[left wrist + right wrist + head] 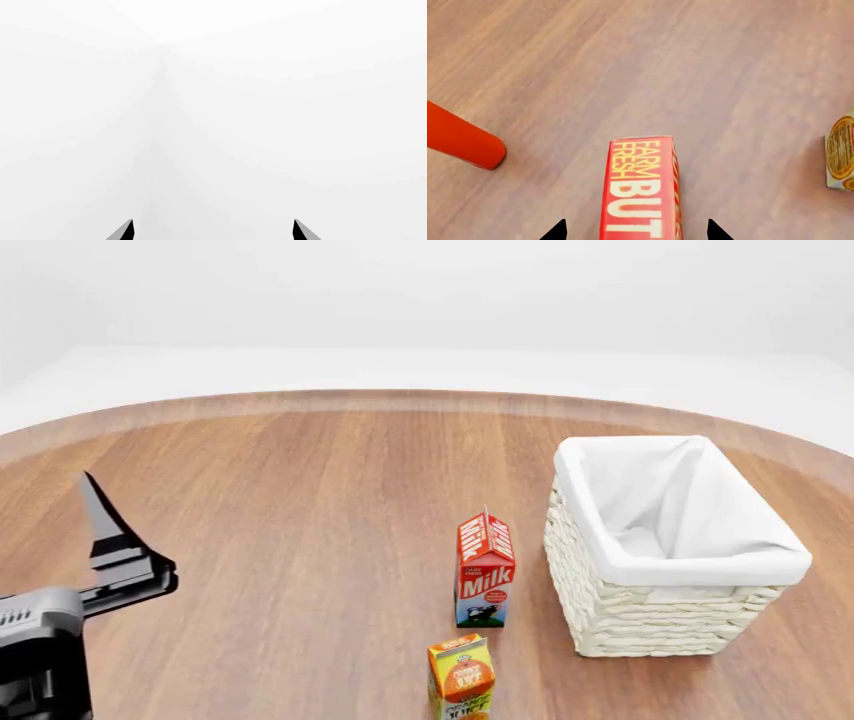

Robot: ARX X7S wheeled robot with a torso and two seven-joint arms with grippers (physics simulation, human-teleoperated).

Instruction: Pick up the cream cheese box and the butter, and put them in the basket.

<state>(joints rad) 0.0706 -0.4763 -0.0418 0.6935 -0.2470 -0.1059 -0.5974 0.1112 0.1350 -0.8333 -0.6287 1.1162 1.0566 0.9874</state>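
The basket [674,550] stands on the wooden table [294,500], its white liner folded over the rim and nothing visible inside. In the right wrist view the right gripper [636,231] hangs over the butter [640,190], fingertips spread to either side of the box and not touching it (the box lies flat, lettering up). The left gripper [213,231] is raised well left of the basket, its jaws apart on nothing. Just left of the basket stands the milk carton [485,570], with the orange juice carton [462,678] nearer than it. A red cylinder [460,137] lies beside the butter.
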